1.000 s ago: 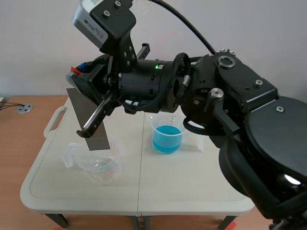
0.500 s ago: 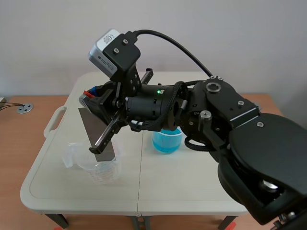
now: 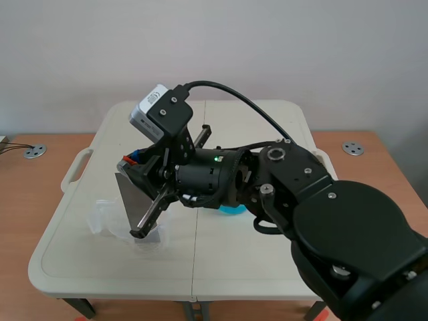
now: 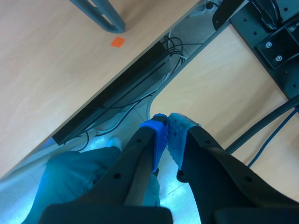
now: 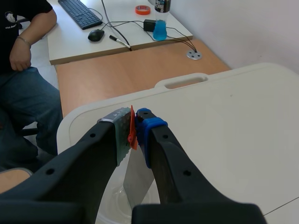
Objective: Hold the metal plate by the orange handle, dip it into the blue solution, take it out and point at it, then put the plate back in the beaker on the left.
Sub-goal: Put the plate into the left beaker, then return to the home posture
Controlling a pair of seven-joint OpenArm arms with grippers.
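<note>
The grey rectangular metal plate (image 3: 132,197) hangs tilted, its lower end inside the clear plastic beaker (image 3: 105,224) at the left of the white surface (image 3: 234,264). The right jaws pinch its orange handle (image 5: 132,128). It is best lowered straight and released gently, so the light beaker does not tip. The beaker of blue solution (image 3: 233,209) sits mostly hidden behind the arm. The left jaws are pressed together, away from the surface.

Finding: no text, brand, number or sign is legible in any view. The label on the grey camera housing (image 3: 150,105) carries print too small to read. A white emblem on the person's black shirt (image 5: 10,17) cannot be made out.
</note>
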